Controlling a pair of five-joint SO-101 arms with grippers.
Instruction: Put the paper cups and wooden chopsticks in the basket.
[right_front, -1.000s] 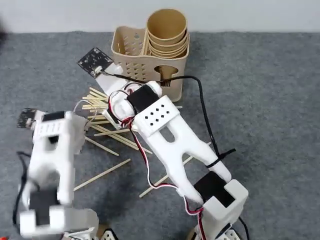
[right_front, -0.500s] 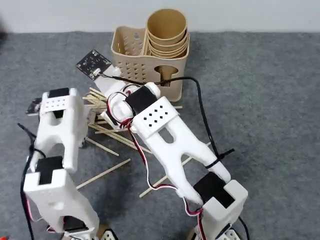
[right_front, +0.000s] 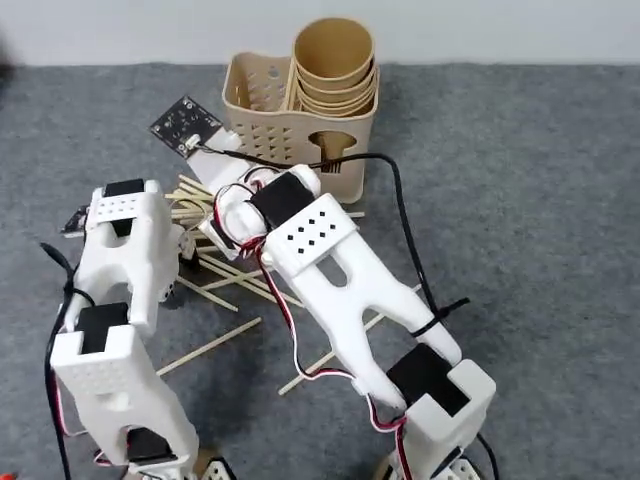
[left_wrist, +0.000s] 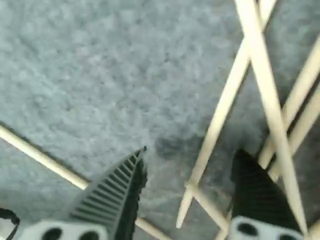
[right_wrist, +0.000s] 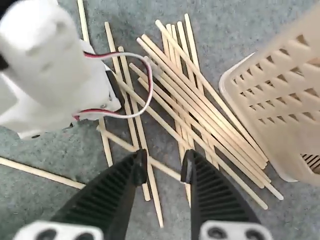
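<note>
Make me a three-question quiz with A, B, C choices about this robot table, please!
1. Where are the paper cups?
A) lying on the cloth
B) stacked in the basket
C) in a gripper

2. What colour is the table cover?
A) grey
B) red
C) green

3. How is the left gripper?
A) shut on a cup
B) shut on a chopstick
C) open over the chopsticks

Answers: 1 B, the stack stands in one basket compartment. 2 A, grey shows all round the basket. 3 C, its wrist view shows it spread wide with sticks beneath.
</note>
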